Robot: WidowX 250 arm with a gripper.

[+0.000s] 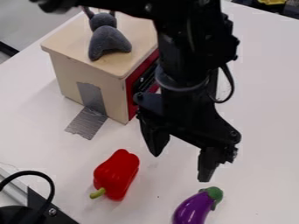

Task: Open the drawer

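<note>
1. Tool [180, 166] is hanging w/ fingers standing wide apart, nothing sitting btwn. them.
2. Drawer front [132, 98], red w/ black fittings, is lying approx. 11 o'clock of the tool, on the wooden box [88, 74]; the arm [182, 105] is hiding much of it, so how far the drawer is standing out, if at all, I'm not telling for sure.
3. Key relation: the front is facing approx. 4 o'clock, its edge along the table [262, 109] running 7 to 1. Finger gap is lining up approx. 10–4, i.e. w/ the likely pull line.
4. So the next move is prob. needing a shift toward 11, one finger hooking behind the handle, then a pull toward 4; the present angle is looking about OK.
5. Risk: a finger may be knocking the box's near corner, or missing the grip pt. & pushing the box instead.
6. Bell pepper [116, 175] is lying approx. 9 o'clock of the tool, eggplant [196, 208] btwn. 5 & 6; neither is blocking the pull, I'm guessing.
</note>
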